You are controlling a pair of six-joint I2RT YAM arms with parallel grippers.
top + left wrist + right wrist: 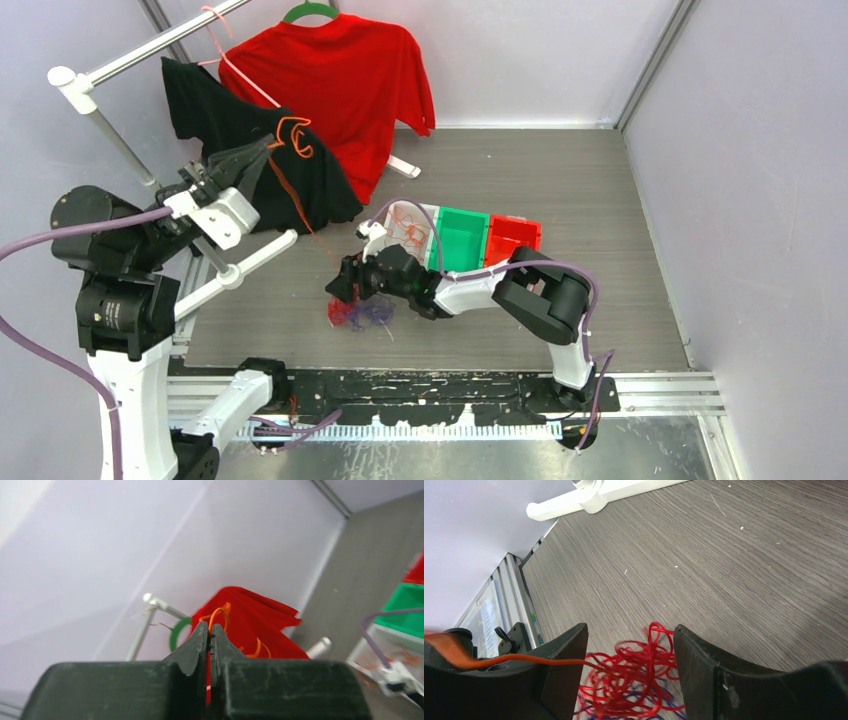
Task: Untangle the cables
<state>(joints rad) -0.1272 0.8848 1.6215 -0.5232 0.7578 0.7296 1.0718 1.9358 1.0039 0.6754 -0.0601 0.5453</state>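
Right wrist view has the right end effector (631,650) low over the tabletop (724,570). Its jaws stand wide apart astride the red and purple tangle (634,680), which lies near the front edge and is not clamped, as far as I can tell. 1 orange cable (519,660) leaves that clump. In the top view it climbs away and to the left, its long axis a steep diagonal from the low tangle up to the raised left end effector (262,150), whose jaws are pinched tight on its upper loops. The likely risk is that, with nothing pinning the clump, a further pull would lift the whole knot or cinch it tighter. Farther back, the strand passes in front of the black shirt (215,110) and could snag there.
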